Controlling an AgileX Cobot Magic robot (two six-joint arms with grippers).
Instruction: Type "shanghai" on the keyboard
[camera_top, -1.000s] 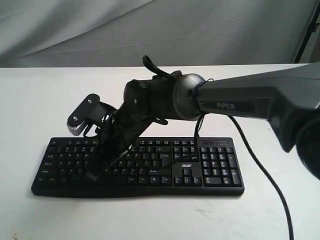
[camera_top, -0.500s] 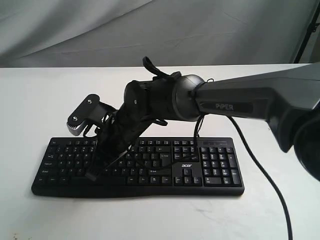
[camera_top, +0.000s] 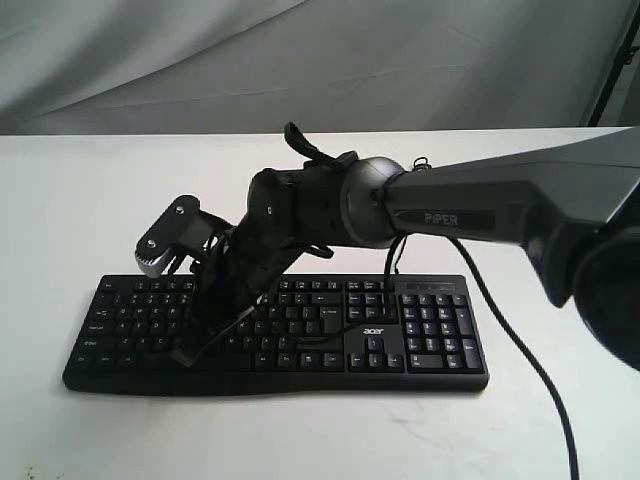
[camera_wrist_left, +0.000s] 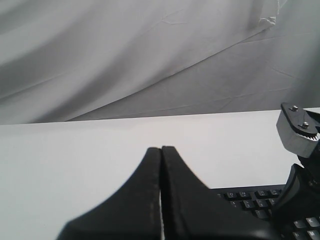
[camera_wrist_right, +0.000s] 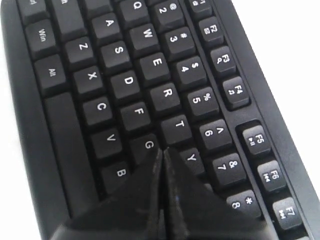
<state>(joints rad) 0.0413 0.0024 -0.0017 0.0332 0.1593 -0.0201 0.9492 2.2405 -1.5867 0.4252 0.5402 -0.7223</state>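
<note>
The black keyboard (camera_top: 440, 338) lies across the white table (camera_top: 70, 200), with its acer logo near the arrow keys. My right gripper (camera_top: 186, 354) reaches across from the right and points down at the letter keys on the left half. In the right wrist view it (camera_wrist_right: 162, 149) is shut with nothing in it. Its tip sits where the G (camera_wrist_right: 148, 145), T (camera_wrist_right: 178, 125) and Y (camera_wrist_right: 190, 157) keys meet, and the key under it is hidden. My left gripper (camera_wrist_left: 161, 149) is shut and empty, held above the table beside a keyboard (camera_wrist_left: 250, 200) corner.
The right arm (camera_top: 470, 205) spans over the keyboard's middle and hides several keys. A black cable (camera_top: 520, 350) trails over the table at the right, and a thinner one drapes onto the keys. Grey cloth hangs behind the table.
The right arm has shifted slightly to the left and sunk a little. Its shut fingertips stay over the same patch of letter keys.
</note>
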